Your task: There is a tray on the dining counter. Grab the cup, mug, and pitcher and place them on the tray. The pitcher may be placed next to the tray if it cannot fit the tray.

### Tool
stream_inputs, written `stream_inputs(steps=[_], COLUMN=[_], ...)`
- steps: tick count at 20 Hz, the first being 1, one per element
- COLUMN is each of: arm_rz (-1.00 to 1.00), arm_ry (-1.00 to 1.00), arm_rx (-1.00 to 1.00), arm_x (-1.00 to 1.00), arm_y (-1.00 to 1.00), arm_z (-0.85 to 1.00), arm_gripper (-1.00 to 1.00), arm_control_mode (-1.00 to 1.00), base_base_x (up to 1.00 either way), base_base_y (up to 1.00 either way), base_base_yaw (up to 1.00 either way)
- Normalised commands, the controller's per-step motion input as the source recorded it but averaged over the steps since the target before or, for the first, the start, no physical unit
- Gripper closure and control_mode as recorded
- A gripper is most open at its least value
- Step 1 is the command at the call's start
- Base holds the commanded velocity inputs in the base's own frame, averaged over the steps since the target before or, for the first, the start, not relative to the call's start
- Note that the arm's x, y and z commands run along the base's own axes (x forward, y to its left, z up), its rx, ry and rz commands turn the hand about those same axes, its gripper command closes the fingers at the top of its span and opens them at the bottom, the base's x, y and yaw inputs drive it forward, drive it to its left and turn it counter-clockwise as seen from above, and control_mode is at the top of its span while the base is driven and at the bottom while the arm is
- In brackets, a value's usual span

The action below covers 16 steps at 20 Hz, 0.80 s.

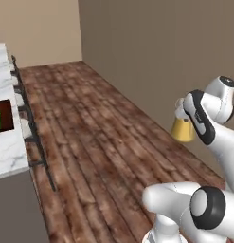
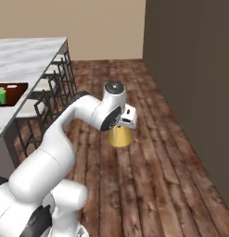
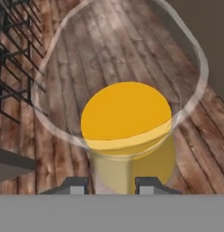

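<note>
Gripping the pitcher point(image 3: 127, 131) in the gripper point(image 3: 111, 185), high above the wood floor point(image 1: 99, 142); cup point(image 2: 1, 96) sat on the tray point(image 2: 15, 92), far left.

The cup point(image 2: 1, 96) stands in the tray point(image 2: 14, 92) on the dining counter point(image 2: 28, 55) — the pitcher point(image 2: 121, 137) hangs well right, over the floor point(image 2: 134, 185).
</note>
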Motion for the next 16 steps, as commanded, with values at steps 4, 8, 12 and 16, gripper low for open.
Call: stream_inputs(steps=[4, 8, 12, 16], arm_rz=[0.00, 0.00, 0.00, 0.00], arm_ry=[0.00, 0.00, 0.00, 0.00], arm_rx=[0.00, 0.00, 0.00, 0.00], arm_x=[0.00, 0.00, 0.00, 0.00], arm_y=[0.00, 0.00, 0.00, 0.00], arm_z=[0.00, 0.00, 0.00, 0.00], arm_gripper=[1.00, 1.00, 1.00, 1.00], arm_control_mode=[1.00, 1.00, 1.00, 1.00], base_base_x=[0.49, 0.75, 0.94, 0.89], base_base_y=[-0.95, -0.69, -0.31, -0.29], base_base_yaw=[0.38, 0.46, 0.69, 0.71])
